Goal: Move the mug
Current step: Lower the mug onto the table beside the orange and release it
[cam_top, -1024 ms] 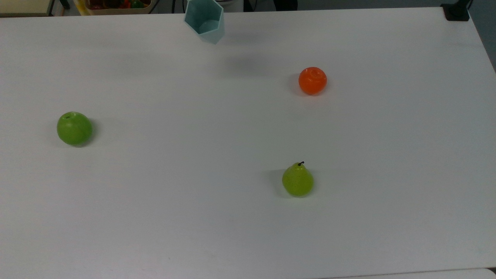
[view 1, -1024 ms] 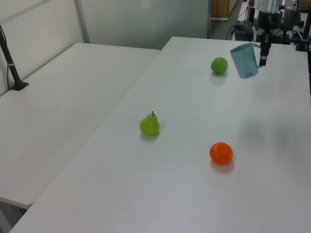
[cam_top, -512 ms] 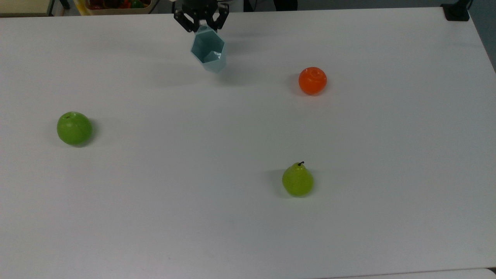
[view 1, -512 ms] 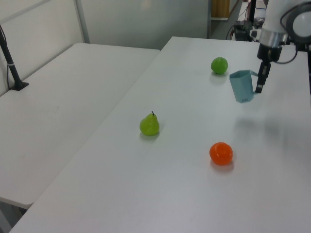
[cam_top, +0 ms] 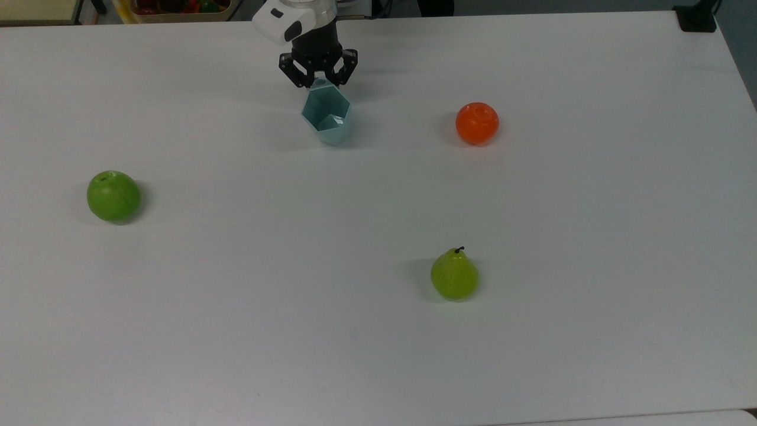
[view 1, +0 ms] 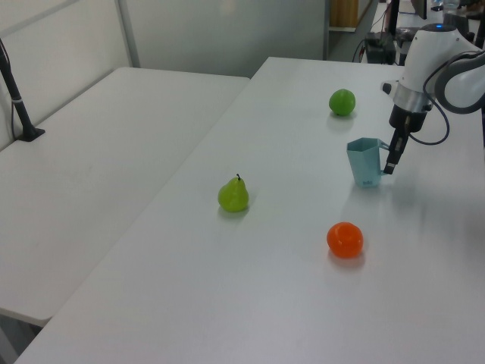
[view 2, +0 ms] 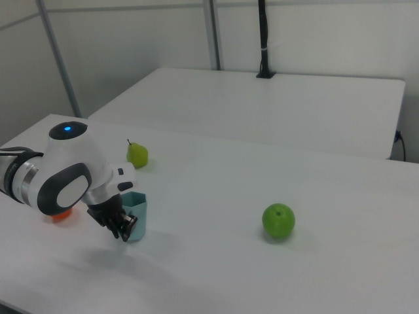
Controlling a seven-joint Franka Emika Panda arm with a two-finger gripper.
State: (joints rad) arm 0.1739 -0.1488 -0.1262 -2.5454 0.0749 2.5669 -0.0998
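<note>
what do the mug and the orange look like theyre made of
The mug: likely matte plastic, going by its flat pale teal facets and thin hexagonal rim. The orange: probably glossy plastic imitation fruit, judging by the uniform colour and a bright highlight on top.

Lab or test room: bare white counter (cam_top: 532,355), partition panels (view 2: 314,39), black camera pole (view 2: 263,39).

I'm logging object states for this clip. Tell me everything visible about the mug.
The mug is pale blue-teal, faceted, with a hexagonal rim and sides tapering downward; it looks like matte plastic. It stands upright and empty on the white table, between the green apple and the orange in the top view. The claw grips its side handle.
</note>
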